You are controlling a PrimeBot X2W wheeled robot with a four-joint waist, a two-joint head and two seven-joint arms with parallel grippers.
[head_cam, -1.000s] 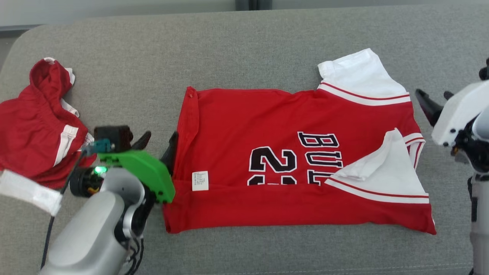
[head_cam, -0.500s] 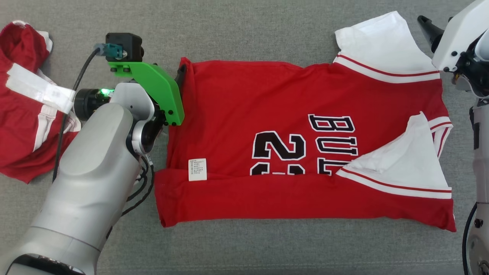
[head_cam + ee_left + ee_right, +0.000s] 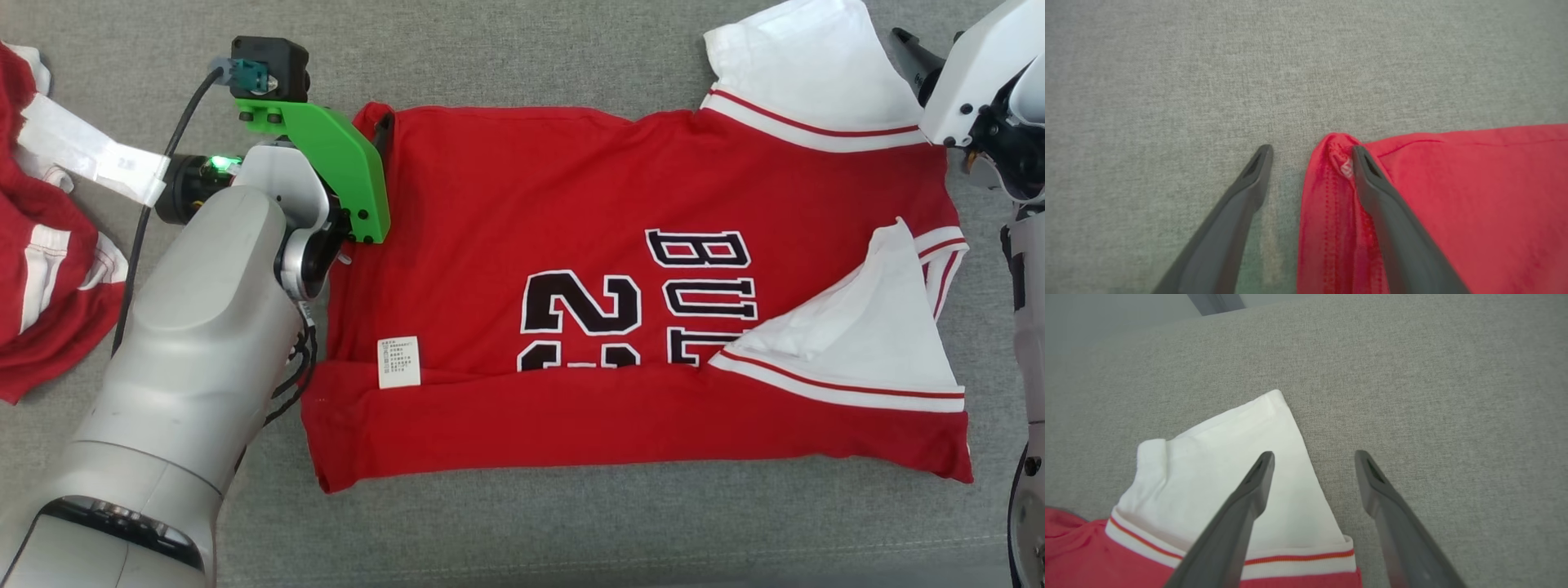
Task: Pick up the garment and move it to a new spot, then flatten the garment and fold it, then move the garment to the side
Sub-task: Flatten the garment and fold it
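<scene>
Nearest us, the red Bulls jersey (image 3: 506, 204) has its near long edge already turned up over the print, with the care label (image 3: 399, 362) showing. One white sleeve (image 3: 865, 335) is tucked in across the lettering, so I'd call this mid-fold on the grey cushion (image 3: 531, 531). Now to the far edge! The left gripper (image 3: 1310, 153) has its jaws wide, and the jersey's far hem corner sits right between them, one finger over red cloth and the other over bare cushion. The right gripper (image 3: 1314, 457), jaws equally wide and empty, straddles the outer edge of the other white sleeve (image 3: 1220, 465), with one finger over white and one over cushion. Next, by my reckoning, both drop, pinch the cloth cleanly and carry that far edge toward the near fold together, kept level or the panel skews.
</scene>
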